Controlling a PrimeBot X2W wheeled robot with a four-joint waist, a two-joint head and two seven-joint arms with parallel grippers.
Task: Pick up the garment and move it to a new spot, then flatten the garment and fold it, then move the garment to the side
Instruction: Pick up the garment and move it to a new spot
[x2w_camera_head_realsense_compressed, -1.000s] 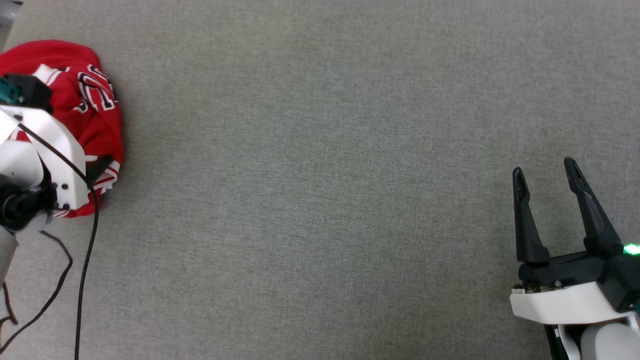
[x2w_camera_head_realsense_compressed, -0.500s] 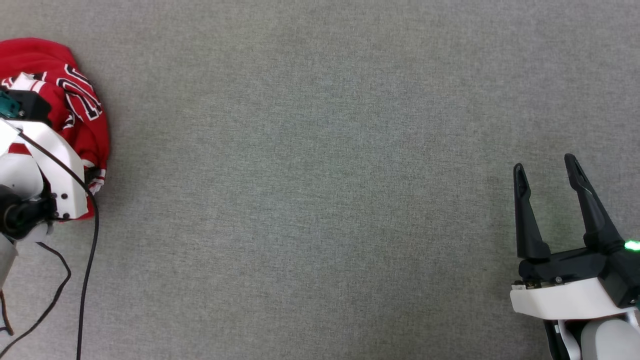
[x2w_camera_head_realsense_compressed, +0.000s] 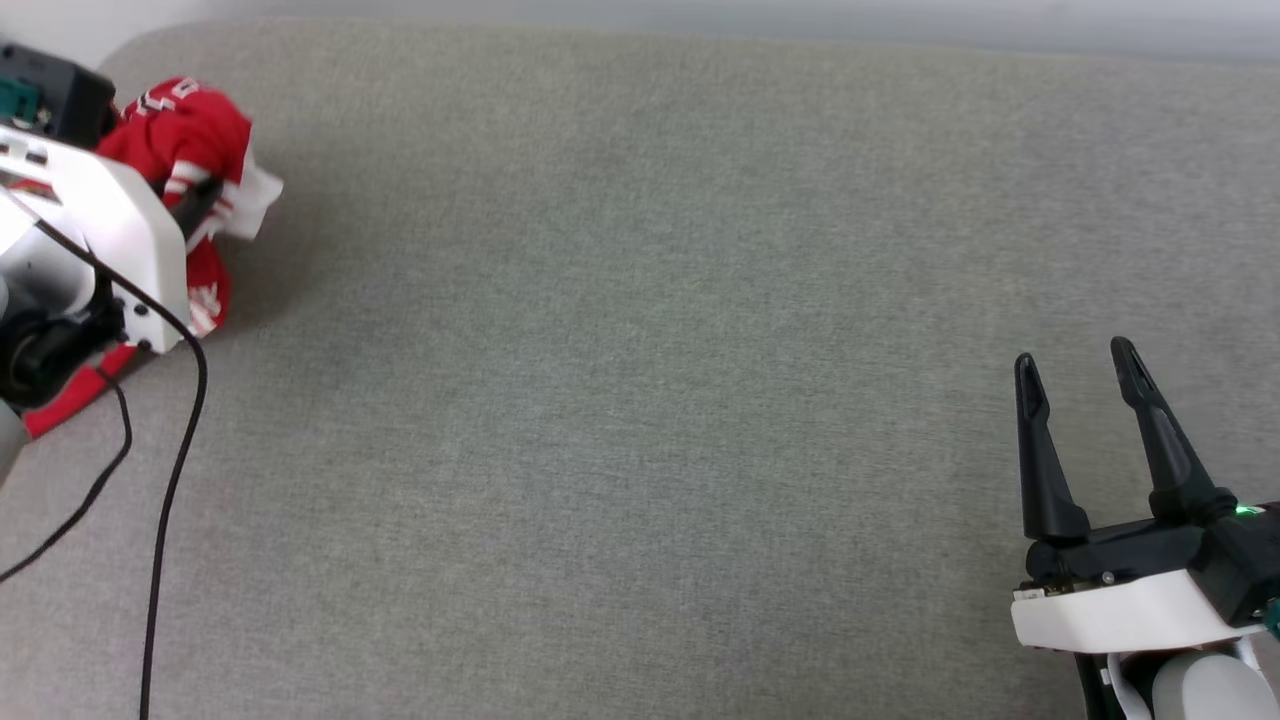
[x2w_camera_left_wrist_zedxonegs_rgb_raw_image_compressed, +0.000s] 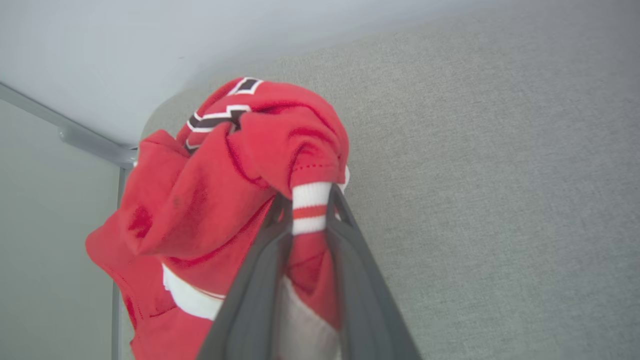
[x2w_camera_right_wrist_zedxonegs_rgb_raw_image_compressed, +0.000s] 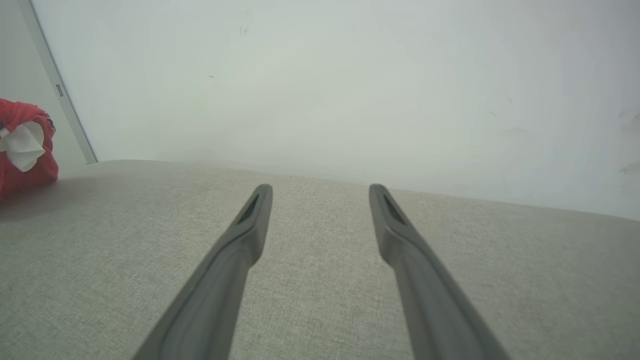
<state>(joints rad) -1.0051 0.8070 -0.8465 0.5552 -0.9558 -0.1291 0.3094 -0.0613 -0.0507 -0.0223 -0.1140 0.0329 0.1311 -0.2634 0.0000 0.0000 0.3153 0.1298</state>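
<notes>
My left gripper (x2w_camera_left_wrist_zedxonegs_rgb_raw_image_compressed: 308, 201) clamps a bunched fold of the garment (x2w_camera_left_wrist_zedxonegs_rgb_raw_image_compressed: 200, 210); my right gripper (x2w_camera_head_realsense_compressed: 1075, 365) idles, spread wide. I'd lift high so nothing drags en route.

garment (x2w_camera_head_realsense_compressed: 195, 130) half hidden behind left arm (x2w_camera_head_realsense_compressed: 110, 215), lettering (x2w_camera_left_wrist_zedxonegs_rgb_raw_image_compressed: 215, 120) folded unreadable, lower cloth cut off

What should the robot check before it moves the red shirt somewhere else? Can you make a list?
1. Left gripper clamped on the garment: ok.
2. Whole garment lifted off the grey surface: cannot tell; a red end hangs low.
3. Right gripper open, apart from the cloth: ok.
4. Room on the grey surface for a new spot: ok.
5. Black cable free of the cloth: cannot tell.
</notes>
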